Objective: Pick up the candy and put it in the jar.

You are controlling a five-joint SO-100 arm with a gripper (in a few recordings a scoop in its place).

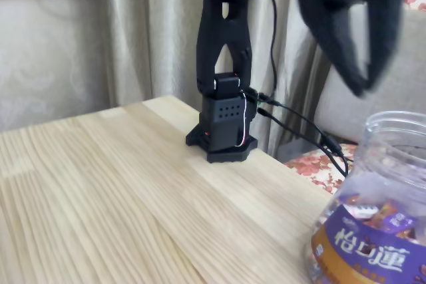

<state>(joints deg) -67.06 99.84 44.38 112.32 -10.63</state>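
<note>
Pale wooden table (133, 184) lies bare before us; our gripper (365, 78) hangs nearly closed, blurred, above the jar (373, 231). We cannot tell whether it holds candy. We should centre over the mouth before releasing.

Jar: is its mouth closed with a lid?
No. The jar has an open rim, with no lid on it, below the raised tool.

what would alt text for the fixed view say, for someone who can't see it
A black robot gripper, blurred and with nothing visible between its fingers, hangs above the open mouth of a clear jar with a purple label. The arm's base stands on a light wooden table.
</note>
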